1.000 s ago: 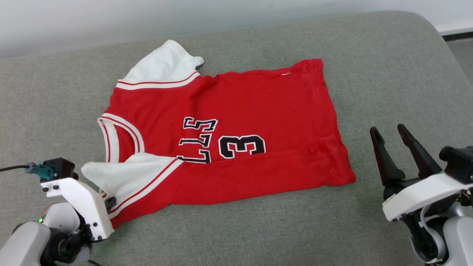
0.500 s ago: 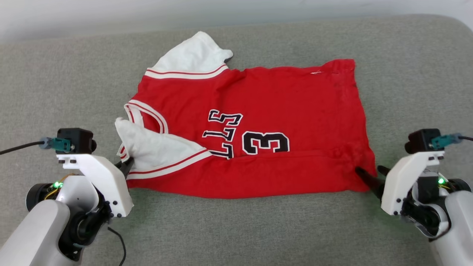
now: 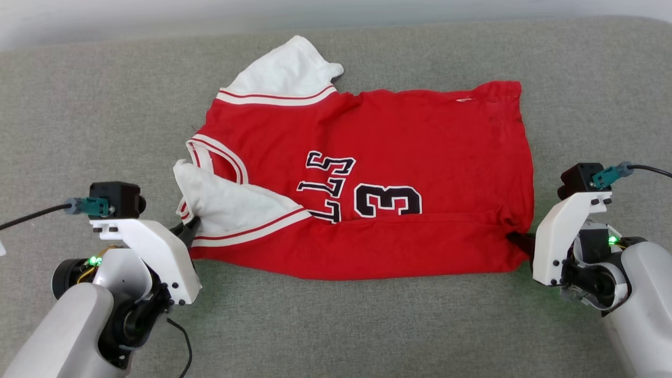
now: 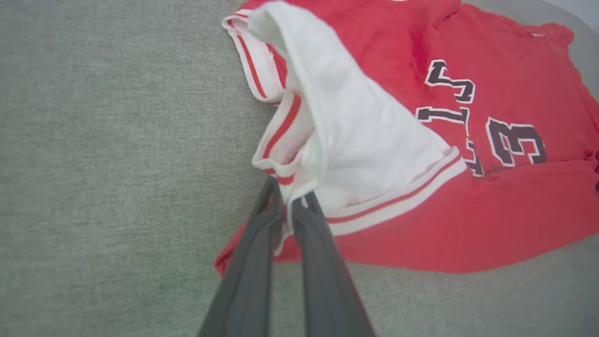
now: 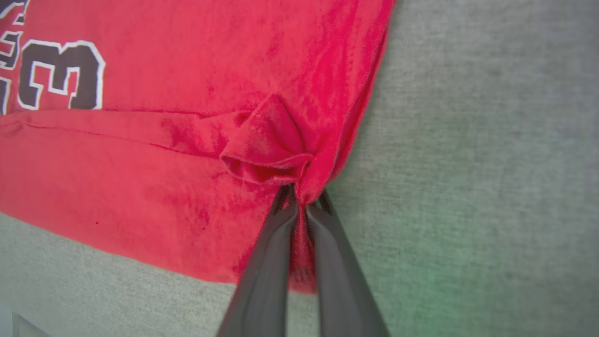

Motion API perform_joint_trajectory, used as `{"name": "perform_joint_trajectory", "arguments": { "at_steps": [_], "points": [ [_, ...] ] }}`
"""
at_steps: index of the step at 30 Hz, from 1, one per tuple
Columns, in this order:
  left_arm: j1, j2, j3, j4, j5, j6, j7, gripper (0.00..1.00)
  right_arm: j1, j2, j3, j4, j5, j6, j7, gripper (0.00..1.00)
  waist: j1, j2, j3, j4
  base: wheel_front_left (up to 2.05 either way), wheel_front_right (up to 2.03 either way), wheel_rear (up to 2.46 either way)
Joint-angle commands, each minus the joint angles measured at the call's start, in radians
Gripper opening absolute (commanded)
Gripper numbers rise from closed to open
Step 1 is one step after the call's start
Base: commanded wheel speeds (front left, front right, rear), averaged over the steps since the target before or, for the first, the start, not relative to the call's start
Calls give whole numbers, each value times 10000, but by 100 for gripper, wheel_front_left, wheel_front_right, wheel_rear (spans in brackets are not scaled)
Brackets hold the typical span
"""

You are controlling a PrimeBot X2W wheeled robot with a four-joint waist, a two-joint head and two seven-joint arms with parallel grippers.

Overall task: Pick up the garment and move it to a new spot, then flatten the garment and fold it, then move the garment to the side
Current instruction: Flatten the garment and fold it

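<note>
The garment [image 3: 399, 152], a red jersey with white sleeves and dark lettering, lies spread on a grey cushion with its collar to the left. My left gripper [image 3: 189, 231] is shut on the striped trim of the near white sleeve [image 4: 355, 150], which is folded over the chest and lifted a little; the pinch shows at the left gripper [image 4: 288, 203]. My right gripper [image 3: 520, 240] is shut on the near hem corner at the right, where the red cloth bunches above the right gripper [image 5: 302, 199]. The far sleeve [image 3: 286, 71] lies flat at the top.
The grey cushion [image 3: 105, 121] runs wide on all sides of the jersey, with bare fabric left, right and in front. A pale wall strip [image 3: 157, 21] borders its far edge. Cables trail from both wrist cameras.
The camera has turned, shifting the picture. The right gripper came down from open above the cushion and closed on the hem corner. The left gripper pulled the near sleeve inward and up.
</note>
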Motion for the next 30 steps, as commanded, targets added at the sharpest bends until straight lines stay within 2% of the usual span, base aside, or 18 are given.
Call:
{"name": "perform_joint_trajectory", "arguments": {
  "at_steps": [1,8,10,16,21,22,23,24,25,30],
  "points": [
    [181,-83,65,50,-53,-37,-148,0,235,159,301,142,95,28,-30,0,0,0,-153,-29,0,0,0],
    [621,-234,179,66,-184,24,-561,0,257,-318,525,-522,181,25,-402,0,0,0,-833,-64,0,0,0],
    [1495,-183,287,-286,-266,309,-869,0,977,-582,560,-1230,295,14,-413,0,0,0,-1707,10,0,0,0],
    [2562,-6,450,-821,-481,725,-869,0,1969,-587,113,-1936,247,14,-57,0,0,0,-2141,57,0,0,0],
    [3463,-61,510,-931,-899,912,-704,0,2950,-313,-585,-2201,61,14,343,0,0,0,-2202,19,0,0,0],
    [3516,-116,501,-847,-944,917,-721,0,3081,-242,-648,-2145,21,14,368,18,0,0,-2188,0,0,0,0],
    [3555,-177,473,-717,-964,932,-738,0,3203,-196,-680,-2084,-45,14,324,84,0,0,-2182,-16,0,0,0],
    [3556,-303,451,-594,-1032,908,-763,57,3290,-181,-675,-2037,-111,14,201,100,0,0,-2169,-30,0,0,0],
    [3489,-407,442,-454,-1049,881,-828,100,3383,-139,-676,-1969,-133,14,38,100,0,0,-2152,-45,0,0,0],
    [3099,-653,493,113,-766,749,-1490,100,3378,-197,-417,-2217,-410,15,-2026,100,0,0,-2185,-208,0,0,0]
  ]
}}
